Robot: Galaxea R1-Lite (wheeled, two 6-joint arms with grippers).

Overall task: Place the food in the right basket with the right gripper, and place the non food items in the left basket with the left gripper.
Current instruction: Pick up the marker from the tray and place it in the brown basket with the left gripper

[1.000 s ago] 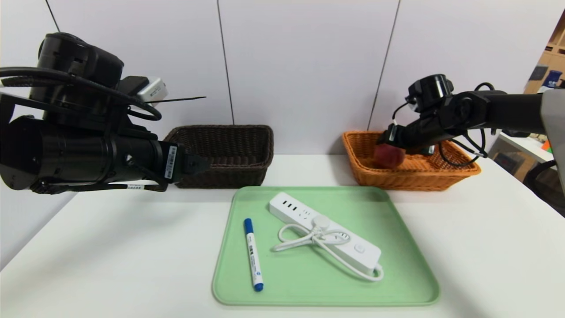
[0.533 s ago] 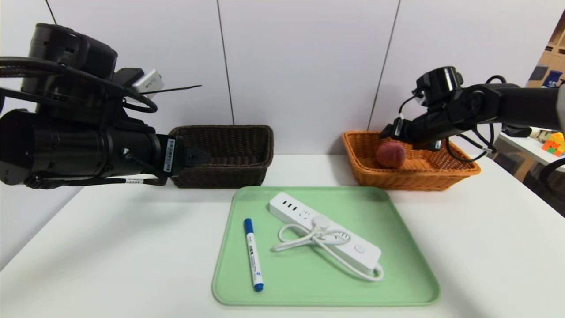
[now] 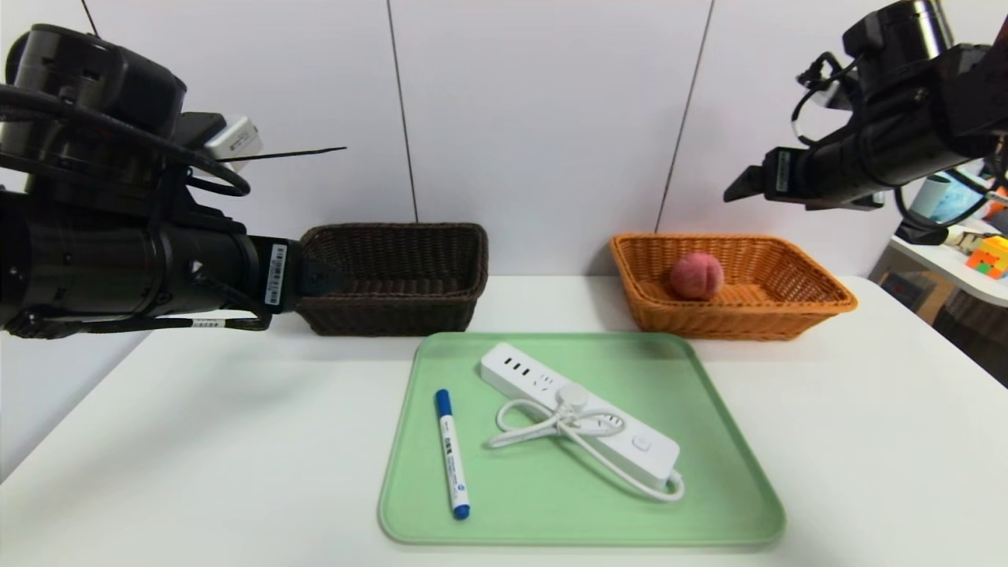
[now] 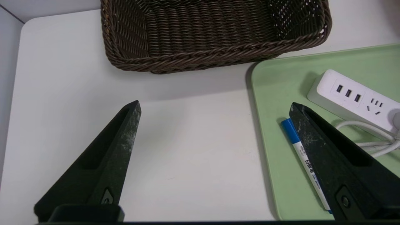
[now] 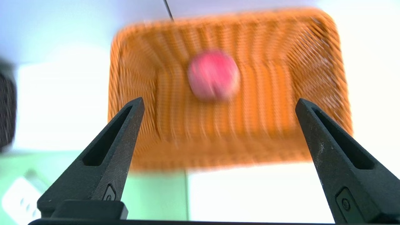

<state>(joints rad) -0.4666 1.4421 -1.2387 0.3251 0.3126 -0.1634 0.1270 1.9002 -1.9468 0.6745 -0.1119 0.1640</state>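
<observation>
Right gripper (image 5: 220, 100) risen off peach (image 5: 214, 75), now wide open; left gripper (image 4: 215, 103) open.

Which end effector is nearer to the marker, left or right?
Left. The left end effector hangs above the table, just left of the tray; the right end effector is above the orange basket, across the tray from the marker.

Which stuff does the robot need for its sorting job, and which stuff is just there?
For the job:
- peach, in the orange basket
- marker
- power strip with its cord
- dark brown basket
- left hand, open
- right hand, open, above the orange basket

Just there:
- colourful block toy on the side shelf, far right
- wall behind the baskets
</observation>
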